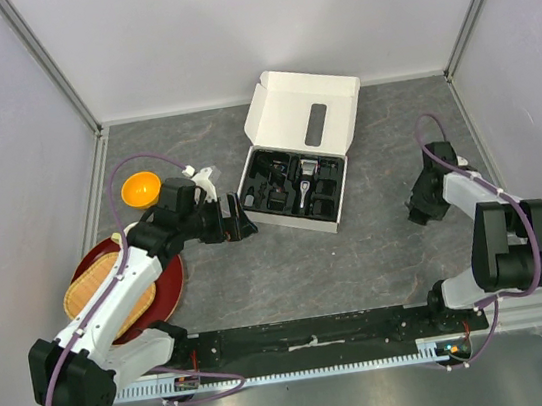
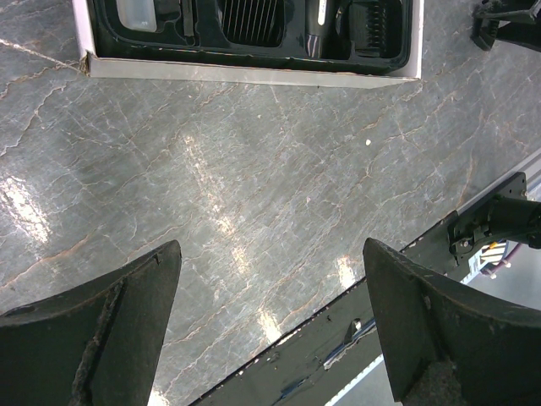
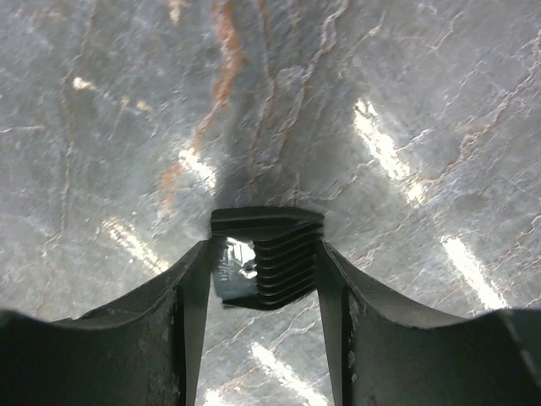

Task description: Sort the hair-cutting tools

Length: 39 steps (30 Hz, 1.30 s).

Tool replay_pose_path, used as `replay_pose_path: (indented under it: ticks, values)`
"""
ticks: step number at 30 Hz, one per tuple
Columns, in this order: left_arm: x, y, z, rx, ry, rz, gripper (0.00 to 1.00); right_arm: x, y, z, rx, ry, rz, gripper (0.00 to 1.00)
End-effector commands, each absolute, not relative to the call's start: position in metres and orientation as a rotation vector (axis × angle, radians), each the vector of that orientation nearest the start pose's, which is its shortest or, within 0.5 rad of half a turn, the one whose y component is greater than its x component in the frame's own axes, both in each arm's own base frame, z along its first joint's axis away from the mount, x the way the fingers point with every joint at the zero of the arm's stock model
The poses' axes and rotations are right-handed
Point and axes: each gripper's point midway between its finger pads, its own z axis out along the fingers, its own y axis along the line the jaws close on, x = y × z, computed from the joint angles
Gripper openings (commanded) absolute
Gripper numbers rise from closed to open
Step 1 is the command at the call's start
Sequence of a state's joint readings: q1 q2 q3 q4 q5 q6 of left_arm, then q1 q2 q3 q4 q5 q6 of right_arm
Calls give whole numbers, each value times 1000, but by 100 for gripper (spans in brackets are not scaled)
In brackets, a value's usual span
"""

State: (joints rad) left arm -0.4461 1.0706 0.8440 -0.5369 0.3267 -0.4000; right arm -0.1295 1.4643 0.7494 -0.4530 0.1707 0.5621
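A black ribbed guard comb point(image 3: 283, 249) stands on the grey tabletop between the fingers of my right gripper point(image 3: 262, 258), which touch it on both sides. From above, the right gripper point(image 1: 424, 210) points down at the table, right of the box. The white cardboard box point(image 1: 288, 219) lies open in the middle, its black tray holding the black-and-silver hair clipper point(image 1: 306, 180) and other dark pieces. My left gripper point(image 1: 238, 218) hovers open just left of the box, nothing between its fingers point(image 2: 135, 313). In the left wrist view the box's near wall point(image 2: 254, 72) lies ahead.
An orange bowl point(image 1: 141, 189) sits at the far left. A red plate point(image 1: 168, 293) carrying a woven basket point(image 1: 102, 292) lies under the left arm. The box lid point(image 1: 288, 110) stands open toward the back wall. A black rail point(image 1: 310, 334) runs along the near edge.
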Motion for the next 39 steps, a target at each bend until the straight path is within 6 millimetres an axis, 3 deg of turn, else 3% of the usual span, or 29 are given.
replay_pose_path:
  ticks: [1, 9, 13, 21, 29, 36, 39]
  values:
    - [234, -192, 170, 244, 2371, -811, 94, 291, -21, 39, 947, 2525, 18, 46]
    - [234, -190, 171, 235, 2369, -792, 94, 314, 12, 77, 832, 2503, 149, 47]
    - [235, -189, 171, 230, 2365, -782, 94, 317, 20, 80, 770, 2518, 131, 48]
    - [234, -188, 171, 228, 2365, -779, 94, 291, -15, 52, 709, 2595, -168, 81]
    - [235, -188, 169, 229, 2370, -780, 94, 286, -13, 20, 660, 2653, -154, 81]
    - [235, -188, 169, 227, 2371, -776, 94, 282, -15, 9, 644, 2681, -156, 81]
    - [235, -188, 169, 227, 2373, -775, 94, 278, -26, 0, 681, 2695, -160, 80]
